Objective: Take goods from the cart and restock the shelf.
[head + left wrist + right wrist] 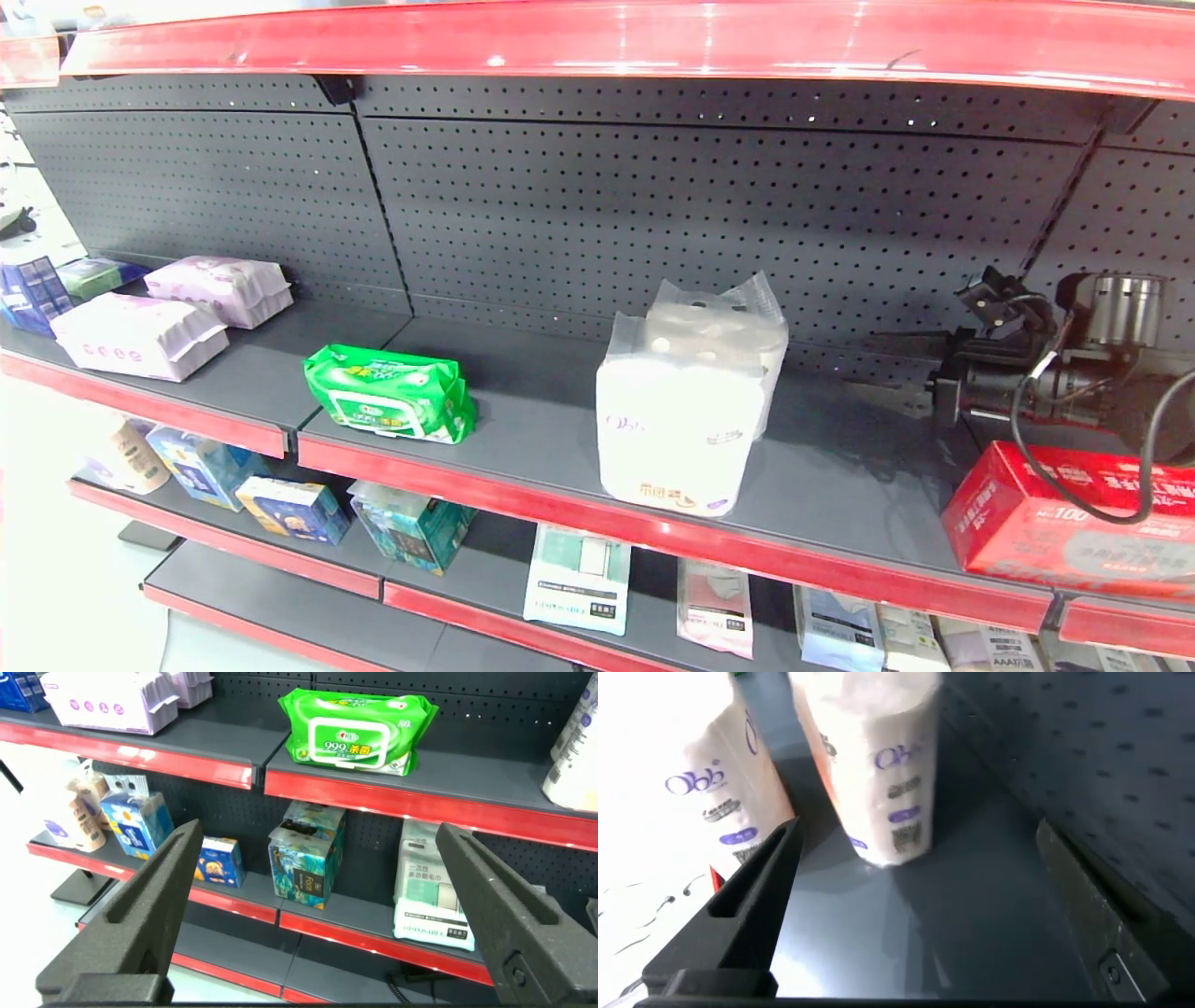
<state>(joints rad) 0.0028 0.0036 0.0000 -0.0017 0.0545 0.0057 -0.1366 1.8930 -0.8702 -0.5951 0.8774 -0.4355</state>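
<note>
My right gripper and left gripper gape wide, empty. The toilet-roll pack seems light and squashy (slick film), so I'd squeeze its broad sides.

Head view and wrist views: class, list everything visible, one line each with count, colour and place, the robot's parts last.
toilet-paper packs: two it seems, white, middle of the main board, one behind the other.
wipes pack: one, green, left of them near the front edge.
soft packs: two, white and lilac, far left of that board.
blue pack: one, blue, far-left end.
red box: one, red, right end, below the right arm.
small boxes: at least three, blue and teal, board below.
flat packets: several, pale, board below, further right.
shelf: one, grey boards, red edges, black pegboard back.
left gripper: one, black, open, facing the lower boards.
right gripper: one, black, open, low over the main board.
</note>
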